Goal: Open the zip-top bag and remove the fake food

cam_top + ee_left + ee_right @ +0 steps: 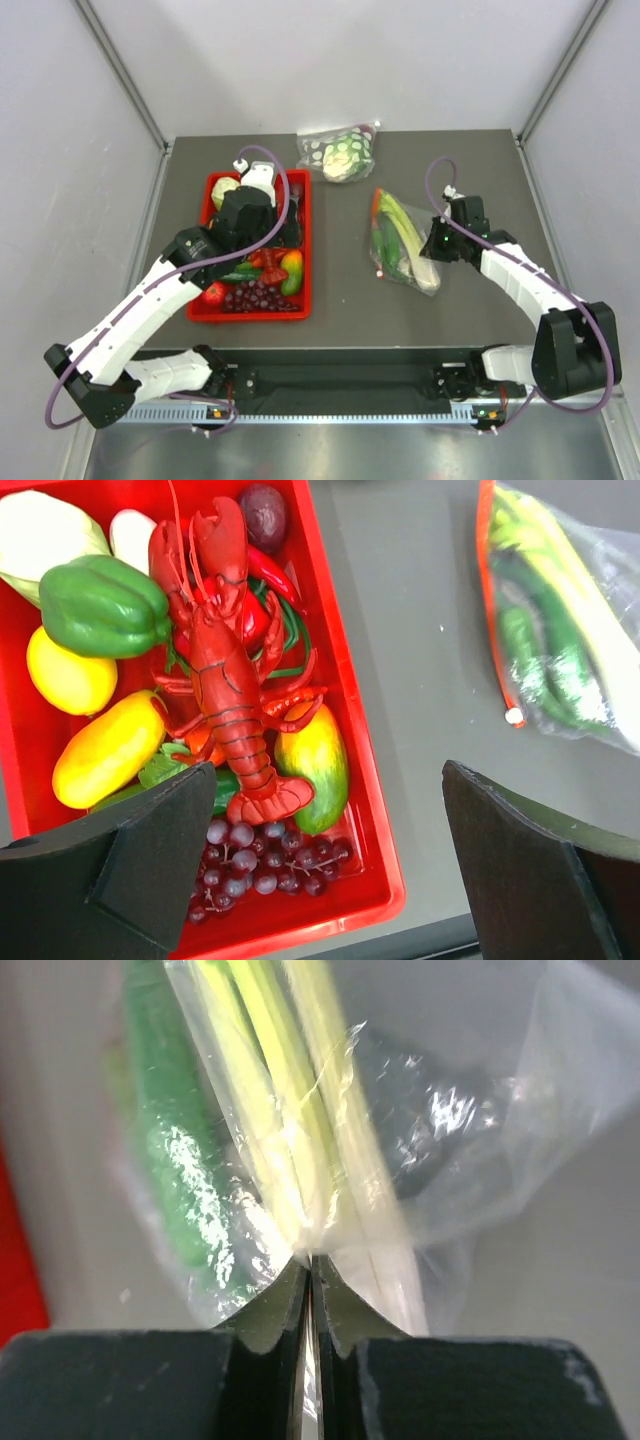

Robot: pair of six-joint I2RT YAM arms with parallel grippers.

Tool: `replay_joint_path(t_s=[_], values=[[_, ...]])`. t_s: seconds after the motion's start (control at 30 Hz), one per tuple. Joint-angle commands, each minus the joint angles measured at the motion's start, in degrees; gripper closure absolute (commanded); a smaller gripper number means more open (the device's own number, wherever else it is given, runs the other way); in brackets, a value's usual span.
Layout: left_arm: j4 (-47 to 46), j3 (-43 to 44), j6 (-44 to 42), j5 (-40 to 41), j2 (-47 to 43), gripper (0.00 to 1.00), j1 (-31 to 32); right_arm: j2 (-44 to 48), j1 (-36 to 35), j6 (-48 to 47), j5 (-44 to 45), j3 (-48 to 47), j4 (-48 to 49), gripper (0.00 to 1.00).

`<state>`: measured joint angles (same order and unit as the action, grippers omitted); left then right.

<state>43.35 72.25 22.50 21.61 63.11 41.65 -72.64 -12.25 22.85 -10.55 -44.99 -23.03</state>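
The zip-top bag on the worktop is pinched for opening by the closed right gripper, while the left gripper is spread wide and empty; the right one is judged needed next on the orange zip strip.

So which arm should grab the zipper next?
Right. The left gripper is open and free, but it is over the red basket, away from the bag. The right gripper is already pinching the zip-top bag by its plastic.
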Motion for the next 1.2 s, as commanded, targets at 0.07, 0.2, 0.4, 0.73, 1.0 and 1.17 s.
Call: replay_joint_path(t_s=[0.07, 0.2, 0.4, 0.73, 1.0, 1.17], values=[[-2.4, -0.9, -0.6, -0.7, -1.7, 0.01, -0.3, 2.1, -0.3, 1.1, 22.7, -8.2, -6.5, 0.72], [-2.9, -1.3, -0.8, -0.4, -1.5, 0.01, -0.3, 4.8, -4.5, -4.8, 28.9, -15.5, -9.4, 0.38], [-3.8, -1.2, -1.3, -1.3, -0.4, 0.01, -0.3, 2.0, -17.6, -7.0, 32.3, -24.7, -12.6, 0.31], [-2.8, -1.2, -1.0, -1.0, -0.9, 0.01, -0.3, -17.0, -30.0, -3.6, 36.6, -27.4, -8.9, 0.29], [-1.9, -1.6, 0.8, -1.5, -3.2, 0.01, -0.4, -28.2, -30.5, -2.6, 42.2, -27.1, -10.5, 0.29], [-1.0, -1.5, 0.9, -1.7, -3.2, 0.01, -0.4, -30.3, -30.4, -1.6, 43.9, -25.3, -11.1, 0.78]])
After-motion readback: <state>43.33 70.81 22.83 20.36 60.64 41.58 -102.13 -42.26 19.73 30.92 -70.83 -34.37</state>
